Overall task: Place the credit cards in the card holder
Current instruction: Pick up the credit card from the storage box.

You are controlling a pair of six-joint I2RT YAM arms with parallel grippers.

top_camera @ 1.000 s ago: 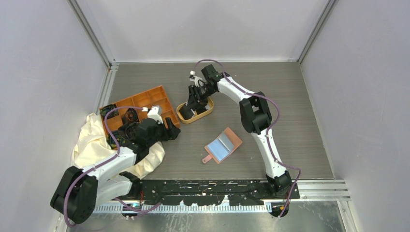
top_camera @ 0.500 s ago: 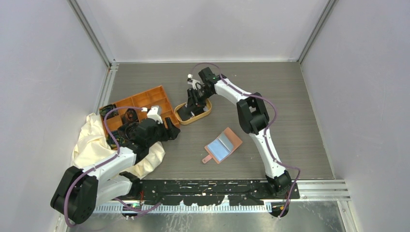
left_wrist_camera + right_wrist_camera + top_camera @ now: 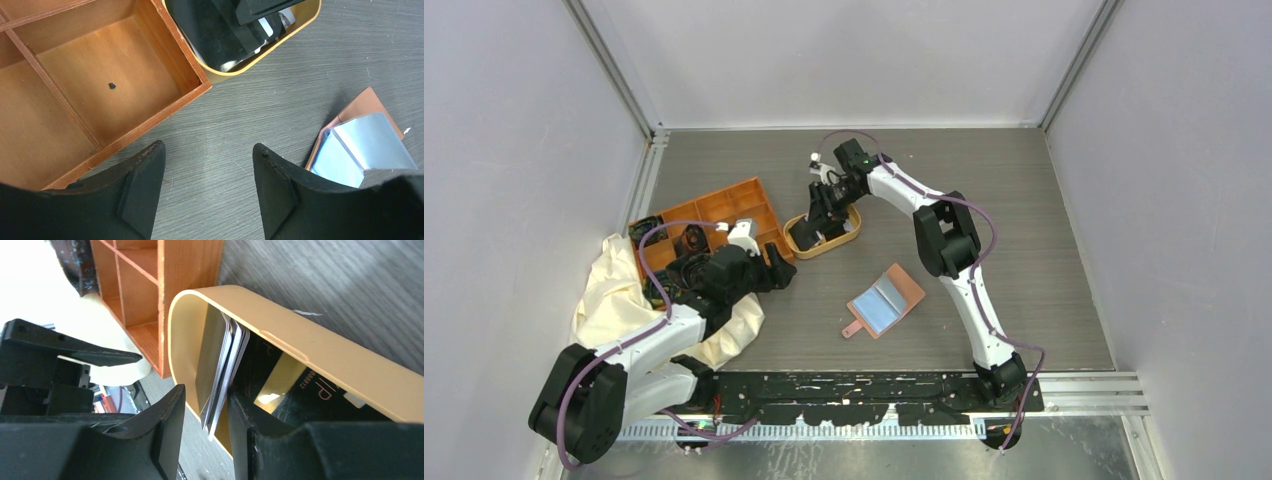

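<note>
The card holder lies open on the table, bluish pockets up, and also shows at the right of the left wrist view. Several credit cards stand on edge inside the oval tan tray, leaning on the inner finger of my right gripper. That gripper straddles the tray's end wall, one finger inside and one outside, with a gap still showing between the outer finger and the cards. Another black card lies flat on the tray floor. My left gripper hovers open over bare table, holding nothing.
The orange compartment tray sits just left of the oval tray, its corner close to my left gripper. A cream cloth lies bunched at the left, under the left arm.
My right gripper shifted slightly left at the oval tray, nudging the tray with it, and its jaws narrowed a little around the cards. The left arm has not moved.
</note>
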